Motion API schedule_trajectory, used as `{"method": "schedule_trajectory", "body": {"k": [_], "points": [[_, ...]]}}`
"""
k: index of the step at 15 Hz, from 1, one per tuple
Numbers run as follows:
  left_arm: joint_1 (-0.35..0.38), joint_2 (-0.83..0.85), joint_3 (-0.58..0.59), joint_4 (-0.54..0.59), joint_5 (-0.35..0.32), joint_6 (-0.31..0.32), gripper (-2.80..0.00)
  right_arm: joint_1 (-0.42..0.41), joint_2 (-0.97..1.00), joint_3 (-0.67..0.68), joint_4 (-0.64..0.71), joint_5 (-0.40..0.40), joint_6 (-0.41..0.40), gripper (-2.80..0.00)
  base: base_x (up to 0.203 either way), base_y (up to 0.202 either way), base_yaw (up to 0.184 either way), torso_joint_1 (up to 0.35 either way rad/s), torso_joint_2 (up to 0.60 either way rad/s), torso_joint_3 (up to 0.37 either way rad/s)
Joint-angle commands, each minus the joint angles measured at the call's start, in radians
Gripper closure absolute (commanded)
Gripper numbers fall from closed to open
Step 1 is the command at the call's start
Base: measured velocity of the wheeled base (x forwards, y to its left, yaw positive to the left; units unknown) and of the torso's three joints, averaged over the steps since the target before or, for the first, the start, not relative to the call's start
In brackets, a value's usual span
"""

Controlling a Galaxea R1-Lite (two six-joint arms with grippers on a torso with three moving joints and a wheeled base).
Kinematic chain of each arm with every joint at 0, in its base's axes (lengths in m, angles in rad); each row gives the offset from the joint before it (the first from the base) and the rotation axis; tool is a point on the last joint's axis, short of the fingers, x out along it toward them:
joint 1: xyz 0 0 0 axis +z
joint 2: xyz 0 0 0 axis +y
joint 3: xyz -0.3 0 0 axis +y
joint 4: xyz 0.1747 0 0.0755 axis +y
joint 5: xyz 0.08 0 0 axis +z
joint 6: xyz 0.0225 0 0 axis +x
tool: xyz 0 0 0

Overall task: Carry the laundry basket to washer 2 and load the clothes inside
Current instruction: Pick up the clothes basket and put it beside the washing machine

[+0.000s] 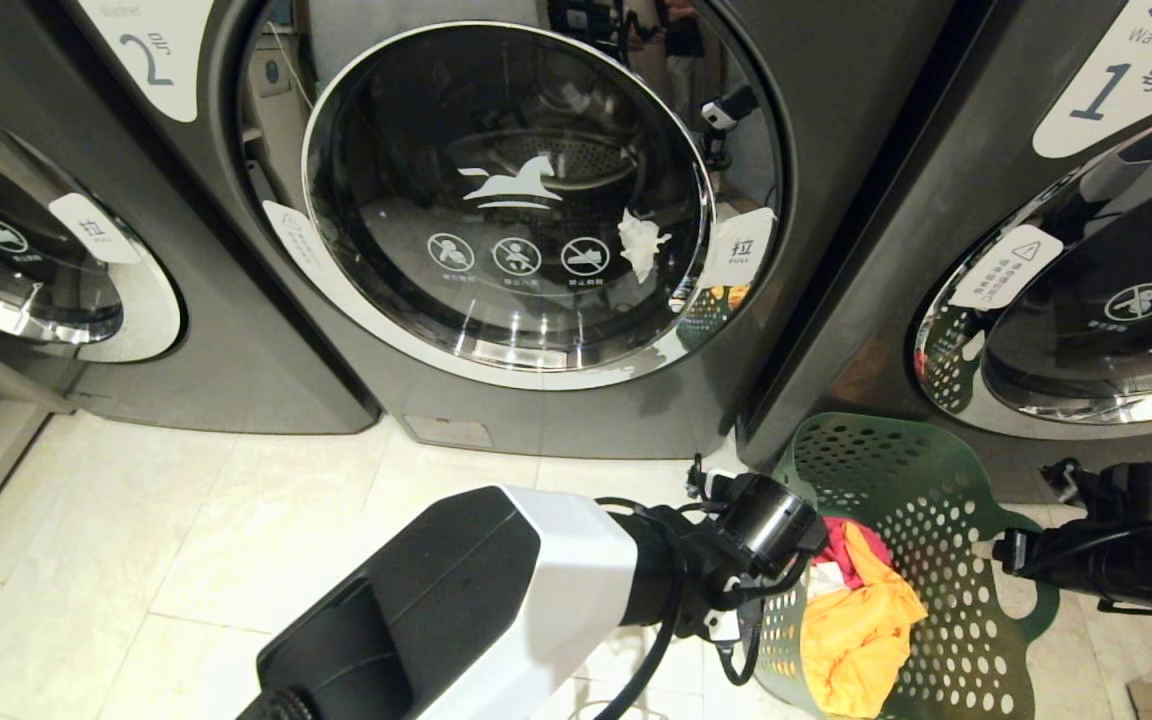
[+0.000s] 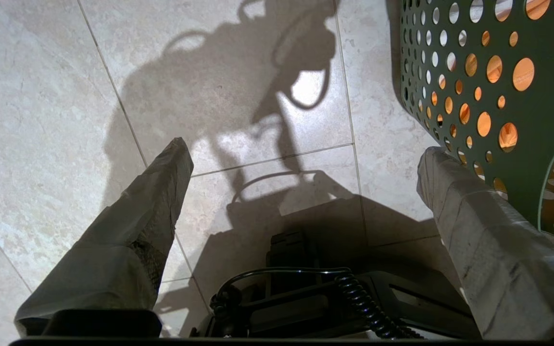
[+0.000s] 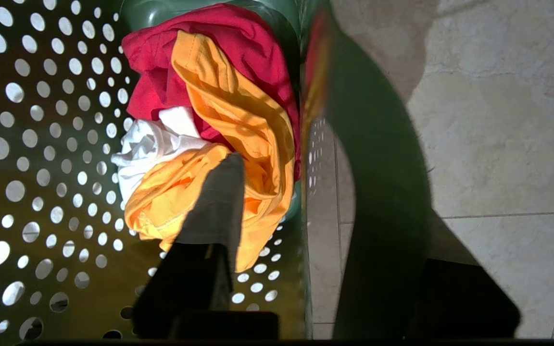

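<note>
Both claws sit low in the head view: the left gripper (image 2: 306,158) spreads wide and empty beside the laundry basket (image 1: 921,480), one finger (image 2: 479,230) seemingly touching its wall. Straddling the rim, the right gripper (image 3: 315,192) stands parted, gripping nothing that shows, with one finger (image 3: 217,206) above the clothes (image 3: 219,125). Washer 2 (image 1: 496,200) fills the upper centre, door closed, labelled "2", its handle tag reading "PULL". At upper right, washer 1 (image 1: 1116,90) reads "Washer 1".
</note>
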Motion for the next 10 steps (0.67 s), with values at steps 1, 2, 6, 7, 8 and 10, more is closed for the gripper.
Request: {"method": "schedule_trajectory", "body": {"k": [1, 2, 6, 7, 8, 10], "points": [[0.000, -0.002, 0.000, 0.001, 0.004, -0.008, -2.80, 0.002, -0.039, 0.029, -0.003, 0.005, 0.002, -2.80, 0.000, 0.000, 0.000, 0.000, 0.00, 0.000], [0.000, -0.009, 0.000, 0.003, 0.005, -0.019, -2.80, 0.006, -0.076, 0.058, -0.003, 0.014, 0.003, -2.80, 0.000, 0.000, 0.000, 0.000, 0.00, 0.000], [0.001, -0.034, 0.004, 0.003, 0.011, -0.023, 0.00, 0.026, -0.247, 0.201, -0.002, 0.050, 0.012, 0.00, 0.000, 0.000, 0.000, 0.000, 0.00, 0.000], [0.002, -0.037, 0.007, 0.003, 0.011, -0.024, 0.00, 0.030, -0.279, 0.226, -0.002, 0.052, 0.013, 0.00, 0.000, 0.000, 0.000, 0.000, 0.00, 0.000], [0.002, -0.046, 0.008, 0.004, 0.011, -0.031, 0.00, 0.032, -0.309, 0.246, -0.002, 0.052, 0.014, 0.00, 0.000, 0.000, 0.000, 0.000, 0.00, 0.000], [0.002, -0.083, 0.019, 0.012, 0.011, -0.042, 0.00, 0.033, -0.376, 0.291, -0.002, 0.050, 0.013, 0.00, 0.000, 0.000, 0.000, 0.000, 0.00, 0.000]]}}
